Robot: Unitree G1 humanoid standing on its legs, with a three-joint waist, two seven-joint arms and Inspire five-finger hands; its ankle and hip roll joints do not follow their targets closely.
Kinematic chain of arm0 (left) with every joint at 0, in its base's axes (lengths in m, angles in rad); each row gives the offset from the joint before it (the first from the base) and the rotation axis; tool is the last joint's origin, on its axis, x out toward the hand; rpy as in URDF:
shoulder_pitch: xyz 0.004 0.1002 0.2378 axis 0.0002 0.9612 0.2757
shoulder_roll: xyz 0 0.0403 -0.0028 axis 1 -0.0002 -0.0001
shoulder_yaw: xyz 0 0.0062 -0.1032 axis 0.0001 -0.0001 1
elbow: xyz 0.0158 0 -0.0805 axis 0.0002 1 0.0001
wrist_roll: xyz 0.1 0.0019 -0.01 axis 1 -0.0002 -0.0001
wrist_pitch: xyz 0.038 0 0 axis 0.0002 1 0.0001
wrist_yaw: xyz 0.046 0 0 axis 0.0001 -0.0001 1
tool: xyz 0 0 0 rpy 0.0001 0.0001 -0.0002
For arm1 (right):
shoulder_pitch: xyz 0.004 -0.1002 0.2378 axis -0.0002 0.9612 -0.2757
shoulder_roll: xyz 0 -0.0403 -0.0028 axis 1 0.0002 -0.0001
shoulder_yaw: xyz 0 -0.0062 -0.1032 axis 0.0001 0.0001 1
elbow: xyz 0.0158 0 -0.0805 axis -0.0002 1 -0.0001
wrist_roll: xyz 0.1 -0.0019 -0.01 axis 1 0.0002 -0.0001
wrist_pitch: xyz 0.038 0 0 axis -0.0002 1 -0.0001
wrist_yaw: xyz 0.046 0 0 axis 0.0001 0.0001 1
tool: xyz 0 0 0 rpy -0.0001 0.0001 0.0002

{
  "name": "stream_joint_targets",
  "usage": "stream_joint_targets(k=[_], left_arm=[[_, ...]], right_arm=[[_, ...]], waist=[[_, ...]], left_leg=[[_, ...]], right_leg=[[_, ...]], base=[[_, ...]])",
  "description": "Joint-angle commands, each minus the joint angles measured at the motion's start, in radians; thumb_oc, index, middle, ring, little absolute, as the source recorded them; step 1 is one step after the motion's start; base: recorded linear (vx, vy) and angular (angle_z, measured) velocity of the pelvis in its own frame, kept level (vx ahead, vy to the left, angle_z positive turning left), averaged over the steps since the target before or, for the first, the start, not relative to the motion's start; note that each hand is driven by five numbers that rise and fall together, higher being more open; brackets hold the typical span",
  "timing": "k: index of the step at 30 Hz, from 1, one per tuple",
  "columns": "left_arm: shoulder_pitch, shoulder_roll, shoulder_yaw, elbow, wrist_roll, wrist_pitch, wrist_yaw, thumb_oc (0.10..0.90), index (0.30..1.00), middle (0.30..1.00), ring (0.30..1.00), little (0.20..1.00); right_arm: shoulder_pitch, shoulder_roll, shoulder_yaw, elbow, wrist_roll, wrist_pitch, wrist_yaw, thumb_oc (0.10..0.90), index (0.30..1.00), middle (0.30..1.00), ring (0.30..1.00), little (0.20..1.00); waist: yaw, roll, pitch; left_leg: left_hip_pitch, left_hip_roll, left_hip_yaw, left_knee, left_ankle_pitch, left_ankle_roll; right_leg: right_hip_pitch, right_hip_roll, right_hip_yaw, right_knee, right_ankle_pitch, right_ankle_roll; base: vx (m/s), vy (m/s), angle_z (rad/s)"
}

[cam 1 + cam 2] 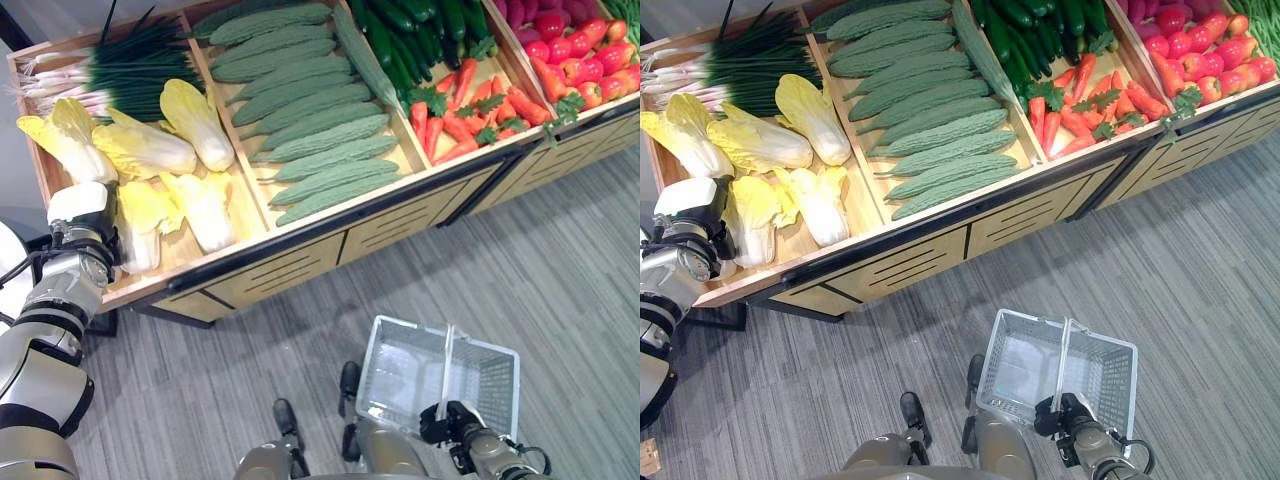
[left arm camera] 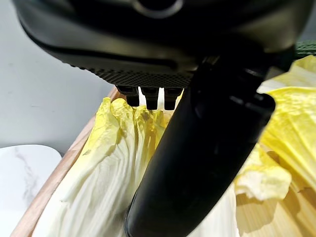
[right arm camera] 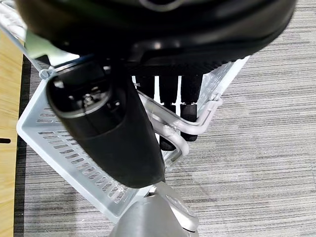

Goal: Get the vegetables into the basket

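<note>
Wooden stand [image 1: 300, 262] with several compartments fills the upper part of the head views, above a grey striped floor [image 1: 560, 270]. Its compartments hold, from the robot's left, yellow-white cabbages [image 1: 150, 150] with green onions [image 1: 120, 70] behind them, then bumpy green gourds [image 1: 320, 130], dark cucumbers [image 1: 400, 35] with carrots [image 1: 470, 105], and red peppers [image 1: 580, 60]. From the right hand hangs a light grey plastic basket [image 1: 400, 365], and nothing lies inside it. The right hand [image 3: 185, 106] has its fingers curled around the basket handle [image 1: 446, 365]. The left hand [image 2: 202, 148] is over one cabbage [image 2: 108, 158] at the near left corner; it does not grip the cabbage.
</note>
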Motion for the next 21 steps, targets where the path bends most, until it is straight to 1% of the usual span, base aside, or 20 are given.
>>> stream_joint_targets(k=[1,4,5,11,13,21], left_arm=[[-0.093,-0.105,0.033,-0.073,-0.06,-0.079,0.075,0.9,1.0,1.0,1.0,1.0],[-0.092,-0.121,0.04,-0.078,-0.075,-0.084,0.079,0.9,1.0,1.0,1.0,1.0],[-0.093,-0.138,0.034,-0.079,-0.079,-0.083,0.076,0.9,1.0,1.0,1.0,1.0],[-0.094,-0.166,0.04,-0.078,-0.101,-0.085,0.073,0.9,1.0,1.0,1.0,1.0],[-0.095,-0.181,0.038,-0.1,-0.11,-0.09,0.073,0.9,1.0,1.0,1.0,1.0],[-0.085,-0.205,0.049,-0.141,-0.135,-0.1,0.074,0.9,1.0,1.0,1.0,1.0]], right_arm=[[0.023,-0.014,0.054,0.036,-0.022,0.013,-0.001,0.4,0.3,0.3,0.3,0.3],[0.024,-0.012,0.055,0.034,-0.026,0.014,-0.001,0.4,0.3,0.3,0.3,0.3],[0.022,-0.009,0.06,0.035,-0.031,0.016,-0.002,0.4,0.3,0.3,0.3,0.3],[0.02,-0.012,0.057,0.036,-0.035,0.019,-0.006,0.4,0.3,0.3,0.3,0.3],[0.024,-0.015,0.053,0.039,-0.037,0.022,-0.007,0.4,0.3,0.3,0.3,0.3],[0.025,-0.016,0.051,0.042,-0.045,0.026,-0.01,0.4,0.3,0.3,0.3,0.3]], waist=[[-0.042,0.041,-0.002],[-0.048,0.04,-0.003],[-0.052,0.041,-0.005],[-0.061,0.04,-0.009],[-0.063,0.041,-0.013],[-0.066,0.048,-0.016]], left_leg=[[0.007,0.041,-0.028,0.002,-0.039,-0.051],[0.011,0.041,-0.023,0.002,-0.042,-0.05],[0.013,0.041,-0.017,0.002,-0.042,-0.05],[0.008,0.042,-0.003,0.002,-0.04,-0.051],[0.007,0.044,0.005,0.002,-0.039,-0.053],[0.019,0.044,0.009,0.002,-0.042,-0.055]], right_leg=[[0.095,-0.03,-0.01,-0.001,-0.106,0.12],[0.096,-0.029,-0.006,-0.001,-0.106,0.119],[0.094,-0.027,0.0,-0.001,-0.106,0.118],[0.082,-0.025,0.013,-0.001,-0.101,0.117],[0.078,-0.023,0.017,-0.001,-0.102,0.116],[0.085,-0.021,0.023,-0.001,-0.107,0.114]], base=[[0.0,0.0,0.0],[0.0,0.0,0.0],[0.0,0.0,0.0],[0.0,-0.013,-0.05],[0.03,-0.039,-0.08],[0.01,-0.008,0.0]])
